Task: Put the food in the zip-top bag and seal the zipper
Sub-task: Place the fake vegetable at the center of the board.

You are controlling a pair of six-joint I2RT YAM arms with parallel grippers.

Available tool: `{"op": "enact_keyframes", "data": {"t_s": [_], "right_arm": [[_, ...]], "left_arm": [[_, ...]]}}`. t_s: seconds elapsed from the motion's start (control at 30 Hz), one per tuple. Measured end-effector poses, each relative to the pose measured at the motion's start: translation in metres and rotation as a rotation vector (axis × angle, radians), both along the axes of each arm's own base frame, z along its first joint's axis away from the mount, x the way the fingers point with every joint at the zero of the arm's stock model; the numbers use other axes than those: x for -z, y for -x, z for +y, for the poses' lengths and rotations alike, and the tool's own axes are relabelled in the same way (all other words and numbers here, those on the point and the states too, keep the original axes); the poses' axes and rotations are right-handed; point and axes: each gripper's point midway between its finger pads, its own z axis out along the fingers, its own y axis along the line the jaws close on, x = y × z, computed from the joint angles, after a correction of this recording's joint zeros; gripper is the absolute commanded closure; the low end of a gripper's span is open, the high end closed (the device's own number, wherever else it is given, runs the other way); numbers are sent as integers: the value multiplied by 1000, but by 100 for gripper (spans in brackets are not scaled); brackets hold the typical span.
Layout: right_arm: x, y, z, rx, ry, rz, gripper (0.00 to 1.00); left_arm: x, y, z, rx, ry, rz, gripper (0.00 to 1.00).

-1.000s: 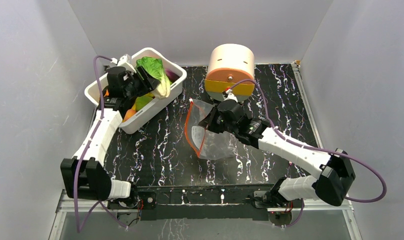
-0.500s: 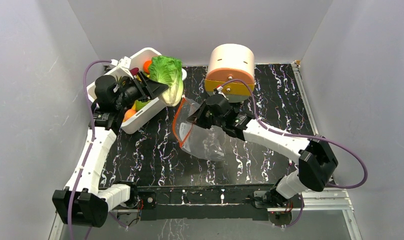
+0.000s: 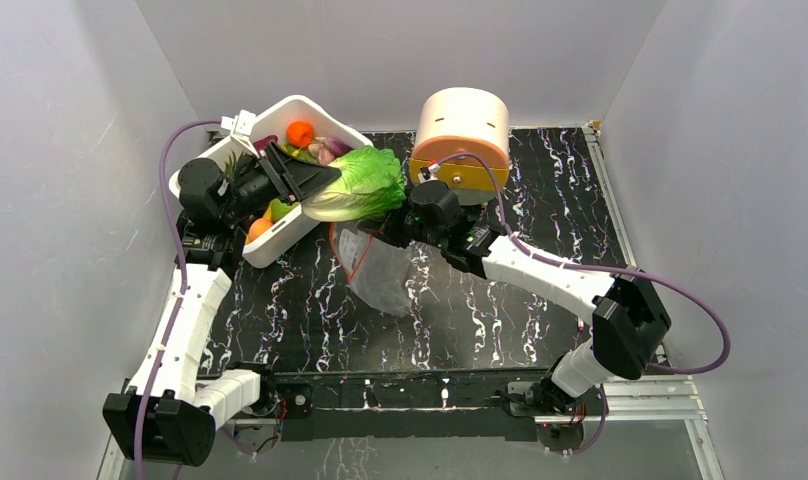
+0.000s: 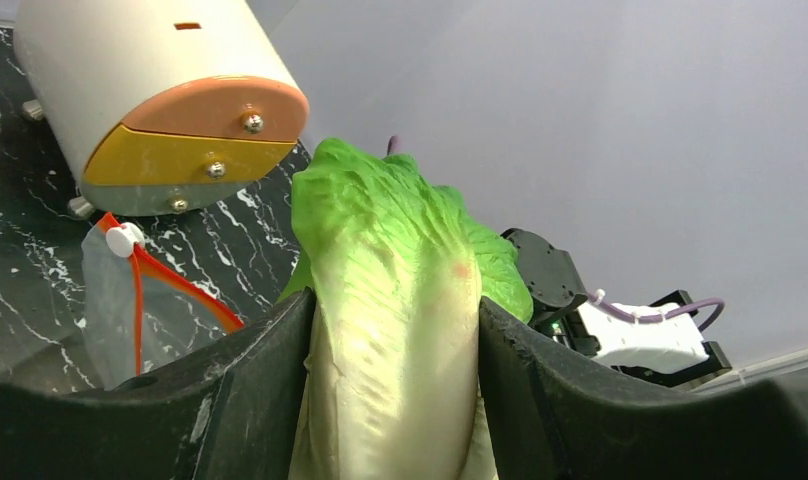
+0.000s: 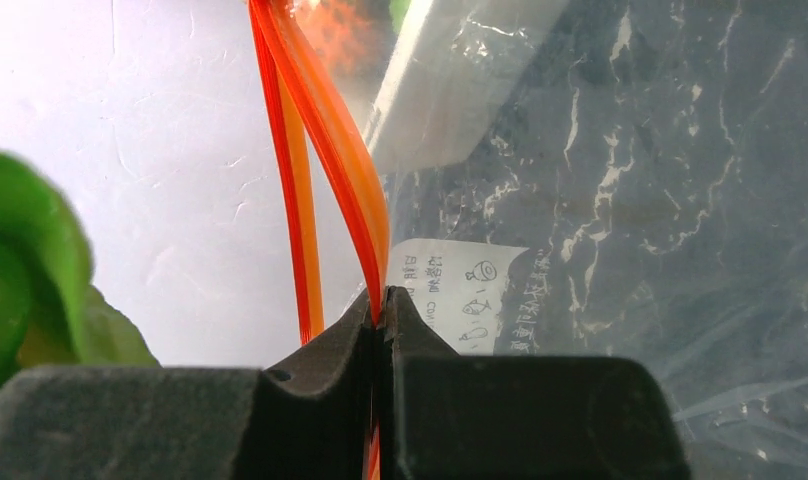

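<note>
My left gripper (image 3: 315, 190) is shut on the green-and-white lettuce (image 3: 358, 185), held in the air with its leafy end right at the bag's mouth; the lettuce (image 4: 395, 300) fills the left wrist view between the fingers. My right gripper (image 3: 392, 232) is shut on the orange-red zipper (image 5: 325, 140) strip of the clear zip-top bag (image 3: 378, 275) and holds the bag up off the table, its mouth (image 3: 342, 250) facing left. The bag's white label (image 5: 460, 295) shows in the right wrist view. Orange and other small toy food (image 3: 300, 133) lies in the white tub.
The white rectangular tub (image 3: 325, 112) stands at the back left, under my left arm. The round cream-and-orange drawer box (image 3: 463, 135) stands at the back centre, close behind my right gripper. Grey walls enclose the black marbled table (image 3: 540, 220).
My left gripper has lifted the lettuce out of the tub and carried it right to the bag's mouth. My right gripper has raised the bag and moved it left toward the lettuce.
</note>
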Motion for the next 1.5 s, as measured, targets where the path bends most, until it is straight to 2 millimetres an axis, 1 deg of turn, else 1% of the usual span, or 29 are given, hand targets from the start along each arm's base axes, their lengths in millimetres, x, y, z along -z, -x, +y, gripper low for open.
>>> {"op": "enact_keyframes", "data": {"t_s": [0.2, 0.37, 0.5, 0.57, 0.63, 0.7, 0.83, 0.9, 1.03, 1.1, 1.33, 1.5], "right_arm": [[-5, 3, 0, 0, -28, 15, 100], [-20, 8, -6, 11, -72, 13, 100], [-27, 8, -8, 29, -94, 20, 100], [-28, 7, -11, 42, -96, 23, 100], [-30, 6, -14, 59, -96, 25, 100], [-36, 5, -19, 79, -98, 15, 100], [-46, 4, -31, 126, -105, -11, 100], [-48, 3, -35, 144, -103, -20, 100], [-47, -1, -38, 158, -90, -32, 100], [-45, -2, -40, 162, -74, -44, 100], [-32, -10, -48, 184, 23, -96, 100], [-25, -15, -47, 166, 99, -141, 100]], "left_arm": [[-2, 2, -1, 8, 11, 8, 43], [-3, 2, 1, -6, -6, -14, 42], [-2, 1, 1, -9, 1, -32, 44], [4, 0, 1, -11, -1, -30, 44], [15, -5, 2, -26, -21, -16, 44], [23, -9, 5, -51, -52, -12, 44], [41, -16, 13, -103, -143, -13, 46], [50, -19, 18, -130, -191, -8, 46], [66, -21, 27, -173, -268, 10, 49], [69, -22, 30, -189, -291, 24, 50], [57, -19, 34, -204, -326, 20, 52], [58, -17, 40, -218, -372, 69, 52]]}}
